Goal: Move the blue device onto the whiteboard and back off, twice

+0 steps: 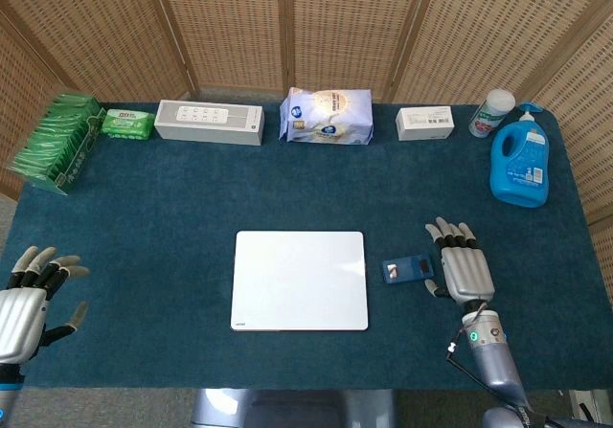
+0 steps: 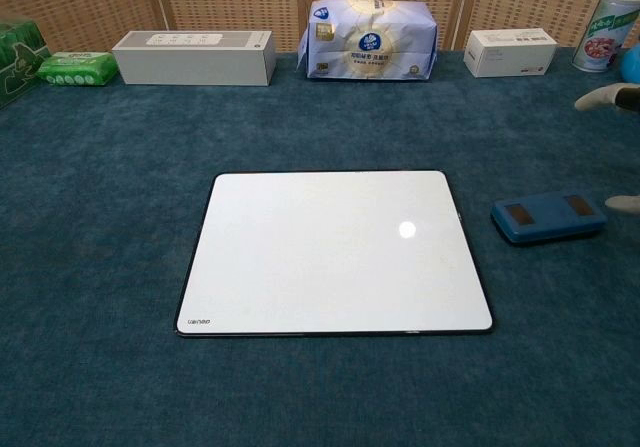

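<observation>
Woven cane screens back a table covered in dark blue-green cloth.

At the far left of the head view, the left hand hovers by the near left corner of the table, fingers spread and holding nothing. Green packets stand in a stack along the left edge. In the back row, running rightward, sit a small green wipes pack, a long white box, a white and blue soft bag, a small white carton, a white canister with a green label, and a blue detergent bottle.

The whiteboard lies flat at the centre of the table, its surface bare. The blue device rests on the cloth just beside the whiteboard's right edge, clear of it, lying flat with two dark patches on its top face; the chest view confirms a strip of cloth between the two.

The right hand sits immediately right of the blue device, palm down, fingers extended and spread, grasping nothing. Whether its thumb touches the device cannot be told from either view; in the chest view only pale fingertips show at the right border.
</observation>
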